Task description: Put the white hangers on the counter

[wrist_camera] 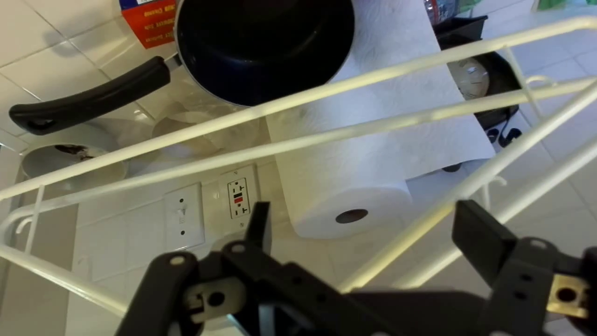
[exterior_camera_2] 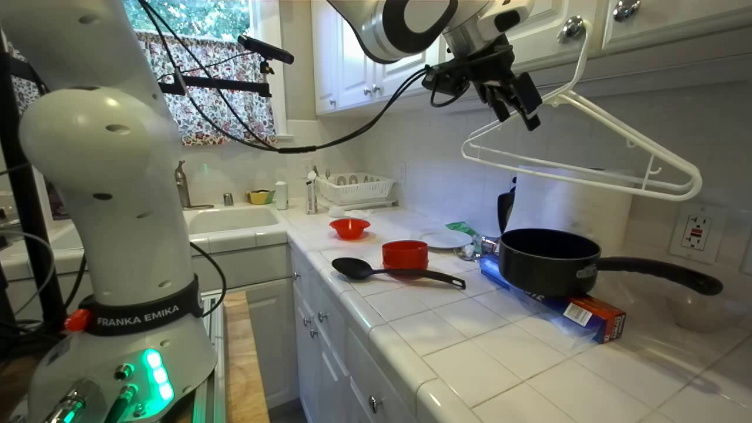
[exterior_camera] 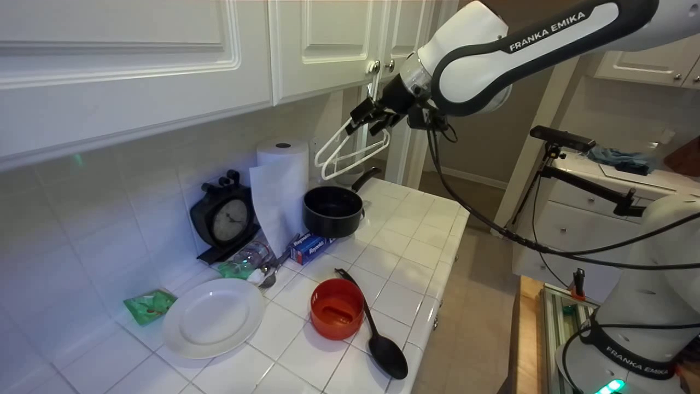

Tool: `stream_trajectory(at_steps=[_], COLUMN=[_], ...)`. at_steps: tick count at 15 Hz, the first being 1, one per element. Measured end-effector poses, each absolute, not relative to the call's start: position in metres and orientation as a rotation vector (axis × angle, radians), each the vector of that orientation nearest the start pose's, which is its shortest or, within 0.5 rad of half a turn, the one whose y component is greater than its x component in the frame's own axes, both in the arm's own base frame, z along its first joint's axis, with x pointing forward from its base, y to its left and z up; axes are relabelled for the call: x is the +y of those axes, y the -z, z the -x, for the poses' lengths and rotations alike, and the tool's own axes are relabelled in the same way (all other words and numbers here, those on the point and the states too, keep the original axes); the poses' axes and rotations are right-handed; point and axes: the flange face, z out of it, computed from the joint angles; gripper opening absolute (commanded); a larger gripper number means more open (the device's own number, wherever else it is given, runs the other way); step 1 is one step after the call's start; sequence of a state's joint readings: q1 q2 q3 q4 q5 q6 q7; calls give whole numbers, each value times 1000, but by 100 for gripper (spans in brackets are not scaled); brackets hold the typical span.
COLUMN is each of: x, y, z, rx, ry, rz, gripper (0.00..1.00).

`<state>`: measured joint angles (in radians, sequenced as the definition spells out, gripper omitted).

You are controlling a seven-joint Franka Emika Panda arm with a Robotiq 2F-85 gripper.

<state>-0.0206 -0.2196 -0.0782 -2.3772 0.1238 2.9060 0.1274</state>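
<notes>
The white hangers (exterior_camera: 350, 165) (exterior_camera_2: 617, 120) hang from a cabinet knob (exterior_camera_2: 571, 28) by the hook, in the air over the tiled counter (exterior_camera: 415, 251) (exterior_camera_2: 487, 364). They show as thin triangular frames close together. In the wrist view, the hangers' long bars (wrist_camera: 252, 113) cross the picture. My gripper (exterior_camera: 363, 127) (exterior_camera_2: 517, 117) is at the upper sloping bars of the hangers. In the wrist view, my gripper (wrist_camera: 366, 224) has its fingers wide apart. Two sloping bars pass between or just beyond them; I cannot tell which. No finger is closed on a bar.
A black pot (exterior_camera: 332, 219) (exterior_camera_2: 546, 270) stands below the hangers beside a foil box (exterior_camera: 309, 249) and the paper-towel roll (exterior_camera: 284, 180). A red cup (exterior_camera: 337, 309), a black spoon (exterior_camera: 387, 355), a white plate (exterior_camera: 213, 318) and a clock (exterior_camera: 229, 219) are farther along. Cabinet doors (exterior_camera: 328, 33) are close above.
</notes>
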Motion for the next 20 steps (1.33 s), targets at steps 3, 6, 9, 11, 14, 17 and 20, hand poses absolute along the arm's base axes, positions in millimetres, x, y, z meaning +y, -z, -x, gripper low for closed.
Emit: stream_trajectory(at_steps=[3, 6, 9, 11, 14, 17, 20], x=[-51, -44, -44, -46, -47, -45, -44], y=[-495, -496, -493, -488, -482, -481, -480], z=[-514, -515, -518, -520, -527, -533, -538], rx=[486, 479, 479, 485, 488, 484, 481], ry=[1120, 1143, 1154, 1150, 1151, 1171, 1193], rz=[2760, 2737, 2734, 2738, 2743, 2738, 2731], gripper=[100, 100, 100, 100, 100, 100, 100])
